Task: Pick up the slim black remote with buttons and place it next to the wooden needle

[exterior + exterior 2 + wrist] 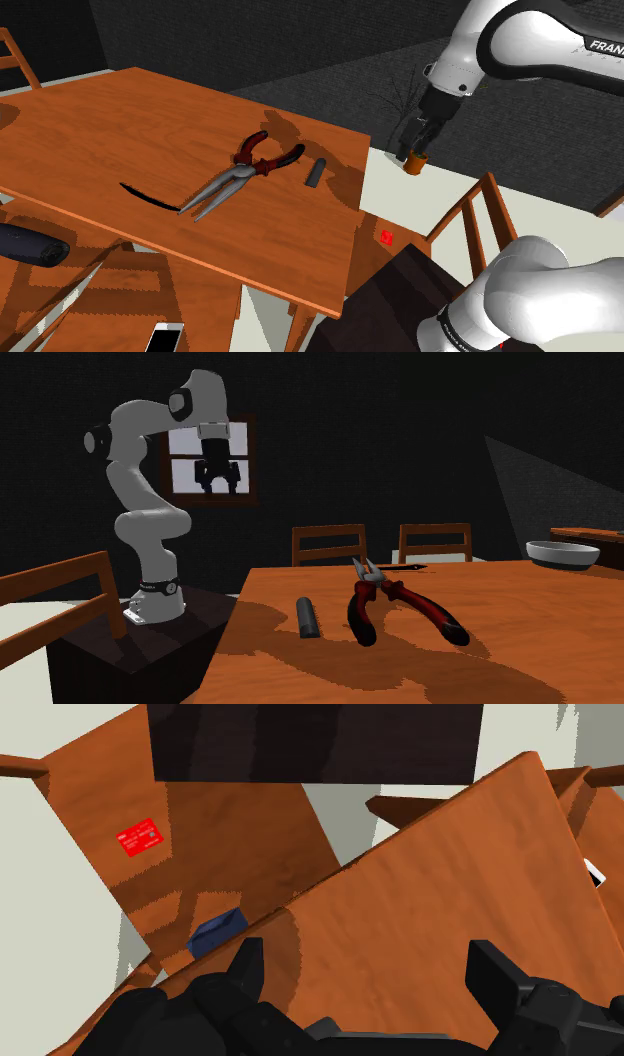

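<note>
1. Far left on the tabletop in the shoulder view, the needle is a thin, dark, curved sliver. It lies on the wooden table at about 8 o'clock from the pliers.
2. In the middle, the red-handled pliers lie flat with their nose pointing toward 7 o'clock.
3. At 3 o'clock from the pliers' handles and just beside them lies the remote, a slim dark bar near the table's edge. No buttons can be made out.
4. At 2 o'clock from the remote, the black gripper hangs in the air beyond the table's edge, well apart from the remote. In the wrist view its fingers stand wide apart with nothing between them, so the hand is released and empty.
5. The step in hand appears to be the reach, with the pick-up not yet done. The next move calls for travelling toward 8 o'clock, lowering over the remote and straddling its narrow width, clear of the pliers.
6. For writing, the white arm reads "FRAN", cut off by the right edge. A red card, at 5 o'clock from the remote, has marks too small to read.
</note>
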Controlling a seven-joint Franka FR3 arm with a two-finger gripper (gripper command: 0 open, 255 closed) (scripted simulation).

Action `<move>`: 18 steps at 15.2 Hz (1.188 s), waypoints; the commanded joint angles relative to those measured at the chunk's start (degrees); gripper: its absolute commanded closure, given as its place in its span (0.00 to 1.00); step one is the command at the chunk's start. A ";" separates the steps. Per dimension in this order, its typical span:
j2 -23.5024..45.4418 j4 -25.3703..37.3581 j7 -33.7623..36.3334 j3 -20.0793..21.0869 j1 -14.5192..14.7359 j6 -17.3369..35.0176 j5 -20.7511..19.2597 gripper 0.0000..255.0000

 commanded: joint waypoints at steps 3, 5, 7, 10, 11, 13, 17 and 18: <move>2.38 -1.21 4.04 1.89 -0.73 4.29 0.52 0.00; 5.17 -1.98 8.09 3.70 -1.48 8.52 0.83 0.00; 8.33 -2.33 12.16 5.46 -2.31 12.64 0.93 0.00; 13.66 -2.05 18.38 7.95 -3.71 18.51 0.56 0.00; 15.57 -1.76 20.50 8.72 -4.20 20.35 0.27 0.00; 19.55 -0.87 24.83 10.19 -5.24 23.85 -0.56 0.00; 27.97 2.04 33.90 12.73 -7.49 29.90 -3.36 0.00; 30.14 2.98 36.27 13.23 -8.03 31.18 -4.31 0.00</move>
